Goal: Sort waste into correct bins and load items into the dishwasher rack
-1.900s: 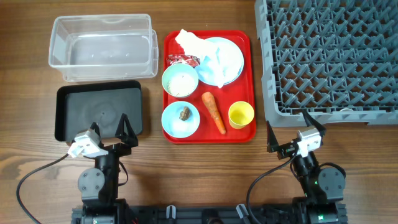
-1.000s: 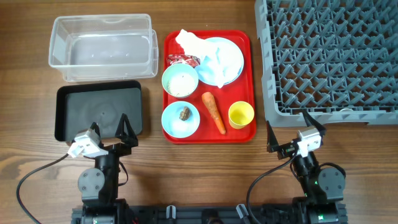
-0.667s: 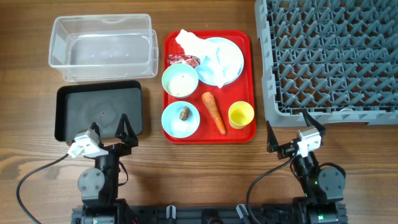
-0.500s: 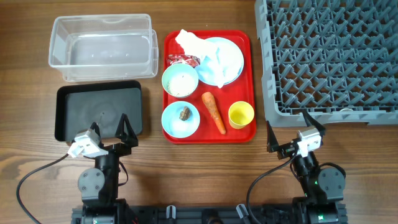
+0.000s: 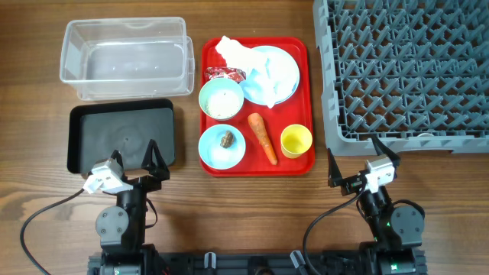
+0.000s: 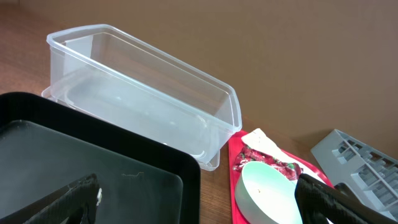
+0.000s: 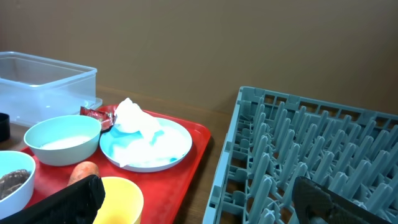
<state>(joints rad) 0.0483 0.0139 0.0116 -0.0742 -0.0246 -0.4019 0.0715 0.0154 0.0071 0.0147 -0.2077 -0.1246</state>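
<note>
On the red tray (image 5: 300, 99) lie a crumpled napkin (image 5: 243, 56) over the light blue plate (image 5: 283, 72), a red wrapper (image 5: 225, 73), a pale green bowl (image 5: 221, 99) with rice, a light blue bowl (image 5: 221, 146) holding a brown lump (image 5: 227, 138), a carrot (image 5: 262, 138) and a yellow cup (image 5: 296, 140). The clear tub (image 5: 126, 59) and black tray (image 5: 122, 137) are at left, the grey rack (image 5: 405, 72) at right. My left gripper (image 5: 131, 157) and right gripper (image 5: 359, 158) are open and empty near the front edge.
The red tray sits between the bins and the rack. In the left wrist view the black tray (image 6: 93, 162), tub (image 6: 143, 93) and green bowl (image 6: 267, 193) lie ahead. In the right wrist view the cup (image 7: 118, 199), plate (image 7: 149, 146) and rack (image 7: 311, 162) lie ahead.
</note>
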